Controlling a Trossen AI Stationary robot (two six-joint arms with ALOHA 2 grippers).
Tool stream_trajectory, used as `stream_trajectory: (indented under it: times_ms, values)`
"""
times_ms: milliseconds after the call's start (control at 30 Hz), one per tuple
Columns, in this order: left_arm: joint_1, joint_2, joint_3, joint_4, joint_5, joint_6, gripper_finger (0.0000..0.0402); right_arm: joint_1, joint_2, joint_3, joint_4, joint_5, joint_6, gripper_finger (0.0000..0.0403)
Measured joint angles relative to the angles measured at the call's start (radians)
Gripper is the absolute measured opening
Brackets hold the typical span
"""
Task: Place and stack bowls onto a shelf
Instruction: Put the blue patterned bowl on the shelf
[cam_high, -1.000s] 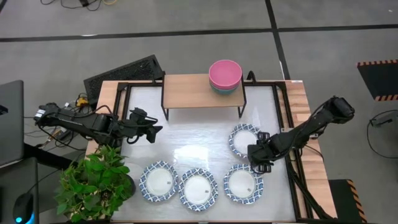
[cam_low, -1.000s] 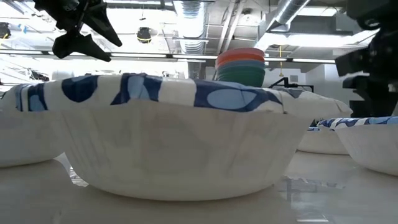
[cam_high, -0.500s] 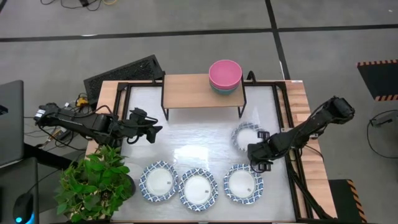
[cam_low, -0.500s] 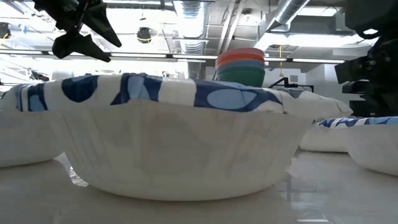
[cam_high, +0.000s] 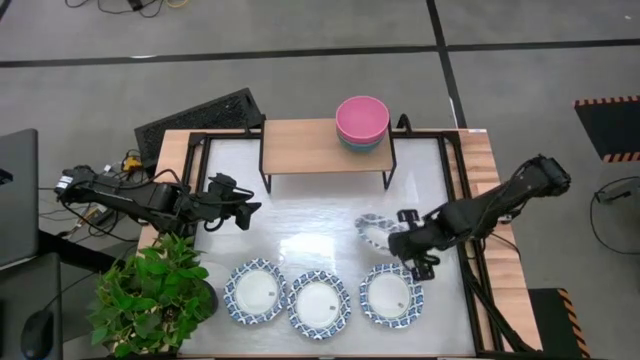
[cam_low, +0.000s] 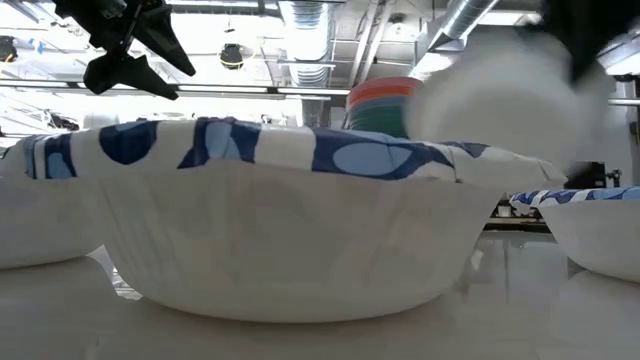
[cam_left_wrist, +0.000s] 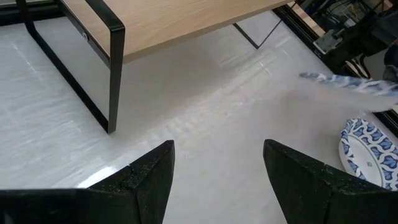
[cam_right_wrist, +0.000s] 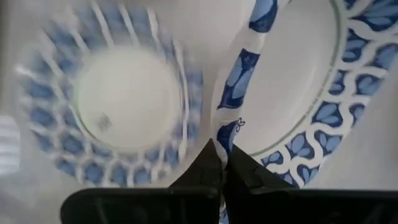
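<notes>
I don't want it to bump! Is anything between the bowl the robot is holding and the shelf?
Nothing visible blocks it. The right end effector pinches the blue-patterned white bowl above bare tabletop in front of the low wooden-topped shelf. The stacked pink and green bowls fill the board's right end; the rest is bare.

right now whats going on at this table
The right gripper is shut on the rim of a blue-patterned bowl and holds it lifted and tilted above the table. Three more patterned bowls sit in a row along the near edge. The pink bowl is stacked on a green-blue one on the shelf. The left gripper hangs open at the table's left side.
</notes>
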Motion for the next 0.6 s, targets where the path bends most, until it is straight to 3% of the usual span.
stream_trajectory:
  times_ms: [133, 267, 600]
  values:
    - [0.000, 0.000, 0.000, -0.001, 0.000, 0.001, 0.0234, -0.070, 0.002, 0.177, 0.048, 0.025, -0.148, 0.0022]
    - [0.000, 0.000, 0.000, -0.012, 0.000, 0.001, 0.0234, -0.170, 0.002, 0.300, 0.207, 0.031, -0.309, 0.0022]
    - [0.000, 0.000, 0.000, -0.023, -0.018, 0.000, 0.0234, -0.432, 0.058, 0.349, 0.637, 0.027, -0.696, 0.0022]
